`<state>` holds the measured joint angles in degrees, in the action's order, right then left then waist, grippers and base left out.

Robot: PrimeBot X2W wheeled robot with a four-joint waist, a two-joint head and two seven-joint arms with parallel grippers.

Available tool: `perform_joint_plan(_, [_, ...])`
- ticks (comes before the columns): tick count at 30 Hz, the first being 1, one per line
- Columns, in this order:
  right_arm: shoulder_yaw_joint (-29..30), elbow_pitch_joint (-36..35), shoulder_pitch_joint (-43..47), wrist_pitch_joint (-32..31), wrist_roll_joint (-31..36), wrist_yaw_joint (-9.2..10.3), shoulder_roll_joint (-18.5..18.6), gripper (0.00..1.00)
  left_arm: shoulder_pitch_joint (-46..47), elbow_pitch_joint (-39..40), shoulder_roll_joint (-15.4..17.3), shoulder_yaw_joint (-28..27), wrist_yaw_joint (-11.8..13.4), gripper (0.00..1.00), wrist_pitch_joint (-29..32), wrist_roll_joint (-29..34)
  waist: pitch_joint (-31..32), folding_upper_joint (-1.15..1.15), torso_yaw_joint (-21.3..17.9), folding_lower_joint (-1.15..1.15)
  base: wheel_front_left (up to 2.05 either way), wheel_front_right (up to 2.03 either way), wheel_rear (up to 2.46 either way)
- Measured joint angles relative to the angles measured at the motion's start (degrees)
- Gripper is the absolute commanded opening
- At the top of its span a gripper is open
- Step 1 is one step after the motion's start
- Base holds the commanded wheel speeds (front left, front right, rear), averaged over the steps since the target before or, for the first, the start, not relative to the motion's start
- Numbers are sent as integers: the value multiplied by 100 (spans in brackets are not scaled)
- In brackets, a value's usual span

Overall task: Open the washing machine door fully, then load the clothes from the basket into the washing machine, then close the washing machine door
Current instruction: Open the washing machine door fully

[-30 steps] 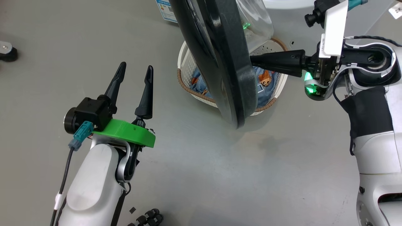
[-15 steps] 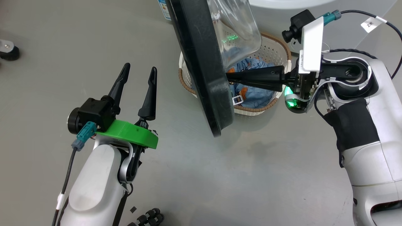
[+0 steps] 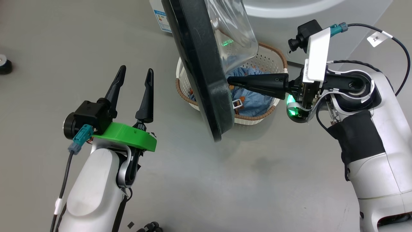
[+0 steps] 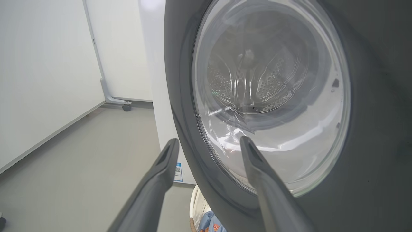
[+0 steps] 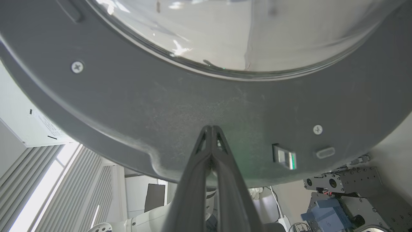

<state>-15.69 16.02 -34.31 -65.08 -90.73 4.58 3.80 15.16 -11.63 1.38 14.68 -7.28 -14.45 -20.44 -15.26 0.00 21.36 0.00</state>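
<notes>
Right gripper [image 3: 229,80]: fingers pressed together, pinching nothing, tips against the inner grey face of the washing machine door [image 3: 199,74], just beside its latch [image 3: 236,103]. The right wrist view shows that contact close up.

Left gripper [image 3: 135,69]: fingers spread, empty, on the door's outer side and apart from it. In its wrist view the glass bowl [image 4: 273,96] fills the space ahead, with the drum perforations seen dimly through it.

Surface: smooth grey floor [image 3: 225,180] with soft reflections. Room: white wall panels [image 4: 42,80], one on a frame with a caster [image 4: 126,108].

Hidden or cut off: the door stands edge-on in the head view and covers the left part of the basket [image 3: 257,117]. The washing machine [image 3: 289,6] is cropped at the top edge, its blue label sticker [image 3: 161,21] partly cut. A small dark round object [image 3: 3,64] at the left edge cannot be identified.

Around: the basket sits on the floor before the machine, and the clothes [image 3: 254,98] lie inside it, below the right gripper.
</notes>
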Motion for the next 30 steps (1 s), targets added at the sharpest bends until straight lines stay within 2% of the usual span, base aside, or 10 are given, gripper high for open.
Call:
perform_joint_plan(9, [18, 99, 220, 249, -141, -103, -7, 0, -113, -69, 146, -23, 0, 100, 0, 74, 271, 0, -242, 0, 0, 0, 0])
perform_joint_plan(12, [27, 127, 258, 318, -197, -196, -8, 0, -142, -91, 158, -8, 0, 100, 0, 77, 378, 0, -322, 0, 0, 0, 0])
perform_joint_plan(24, [169, 234, 661, 742, -449, -303, -23, 1, -435, -118, 342, -11, 0, 100, 0, 77, 760, 0, -712, 0, 0, 0, 0])
perform_joint_plan(26, [236, 249, 708, 848, -460, -344, -23, 37, -492, -116, 358, -40, 0, 100, 0, 77, 808, 0, -782, 0, 0, 0, 0])
perform_joint_plan(27, [276, 247, 729, 927, -477, -363, -26, 45, -517, -114, 364, -65, 0, 100, 0, 76, 830, 0, -819, 0, 0, 0, 0])
perform_joint_plan(28, [302, 248, 752, 975, -490, -365, -25, 60, -542, -114, 371, -96, 0, 100, 0, 76, 848, 0, -857, 0, 0, 0, 0])
perform_joint_plan(29, [322, 252, 786, 1003, -495, -394, -25, 81, -566, -114, 382, -123, 0, 100, 0, 76, 866, 0, -895, 0, 0, 0, 0])
perform_joint_plan(30, [349, 263, 817, 1012, -535, -397, -27, 81, -587, -115, 393, -138, 0, 100, 0, 76, 882, 0, -932, 0, 0, 0, 0])
